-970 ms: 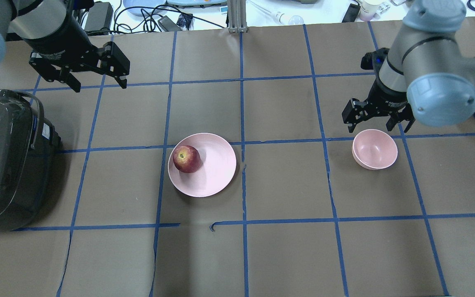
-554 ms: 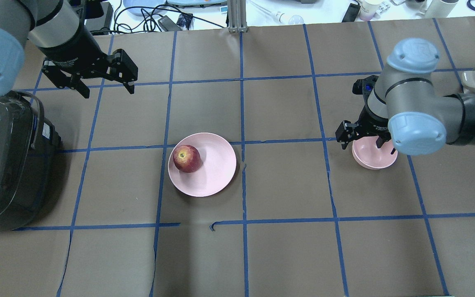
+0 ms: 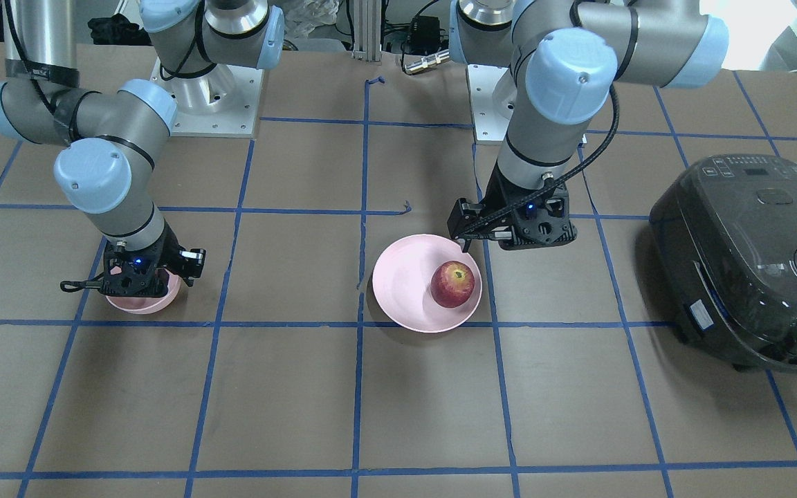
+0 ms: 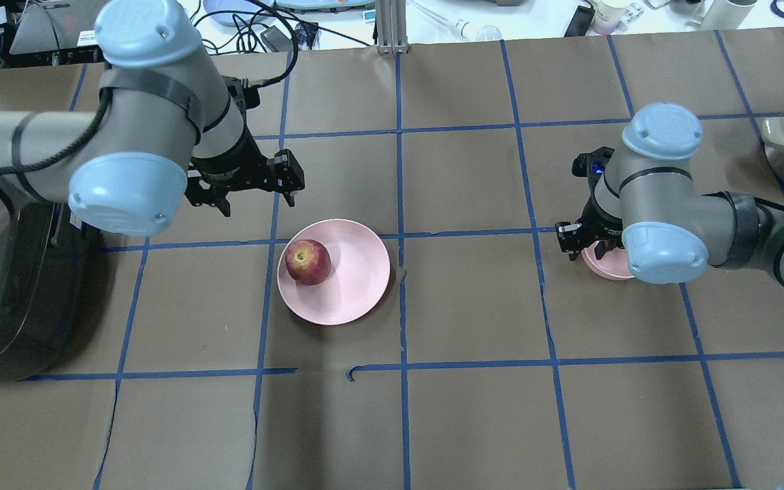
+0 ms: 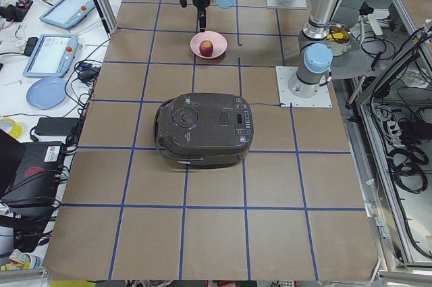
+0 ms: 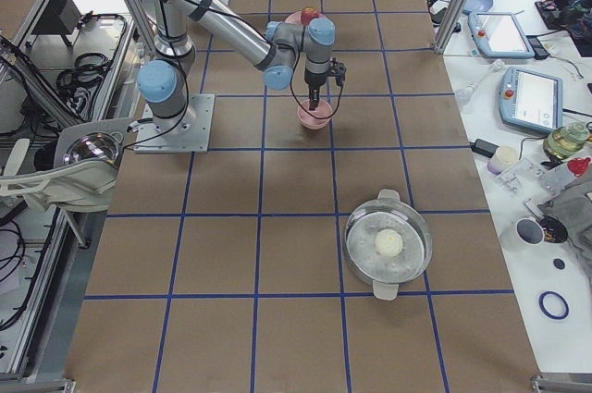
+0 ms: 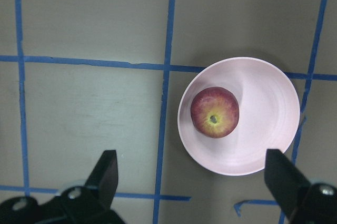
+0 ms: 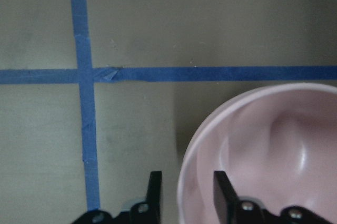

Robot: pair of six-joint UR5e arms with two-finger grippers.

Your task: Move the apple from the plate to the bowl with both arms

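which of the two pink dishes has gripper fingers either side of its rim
The small deep pale-pink bowl: the right gripper's fingers straddle its rim. The wide shallow pink plate holds only the red apple.

On the surface (image 4: 474, 408), the apple (image 4: 308, 262) sits on the plate (image 4: 358, 289), left of its centre; the bowl (image 4: 604, 270) stands well right, the cooker (image 4: 4, 286) far left.
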